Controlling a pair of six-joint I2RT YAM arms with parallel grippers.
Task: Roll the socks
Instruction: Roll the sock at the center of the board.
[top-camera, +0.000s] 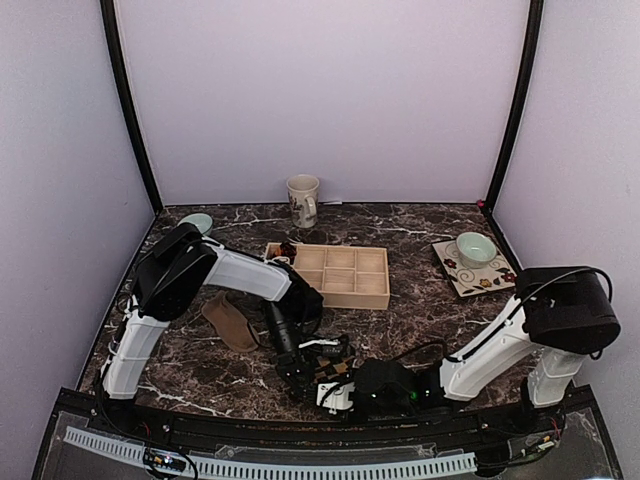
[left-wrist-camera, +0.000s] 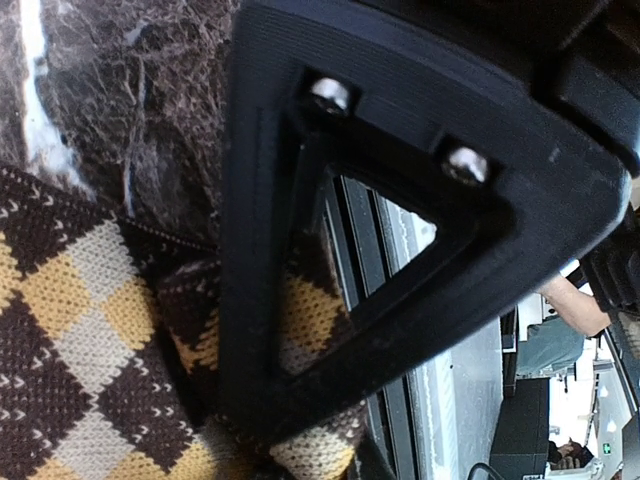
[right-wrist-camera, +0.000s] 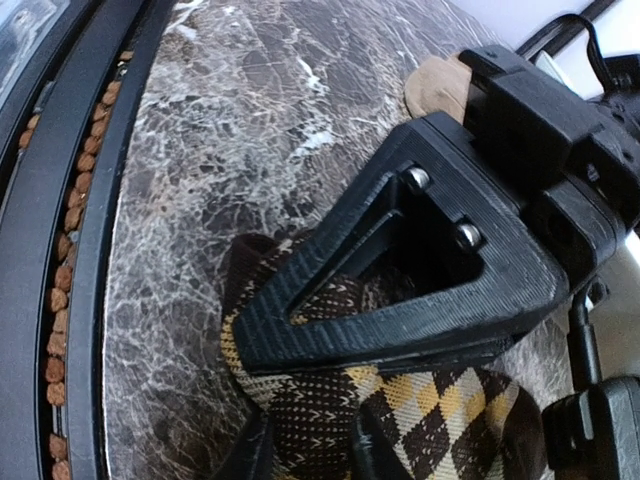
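We are early in rolling the argyle sock (right-wrist-camera: 440, 410), which lies at the near edge of the dark marbled tabletop (top-camera: 420, 320), while the tan sock (top-camera: 228, 321) lies flat and apart to its left. The left claw (top-camera: 297, 366) is pressed almost together, pinching the argyle knit. The right claw (top-camera: 335, 388) straddles its folded end, though we cannot tell whether it grips, so next we judge one must pin while the other turns that end over tightly. Behind stand a wooden tray (top-camera: 340, 292), a mug (top-camera: 303, 200) and pale lilac walls (top-camera: 320, 90).
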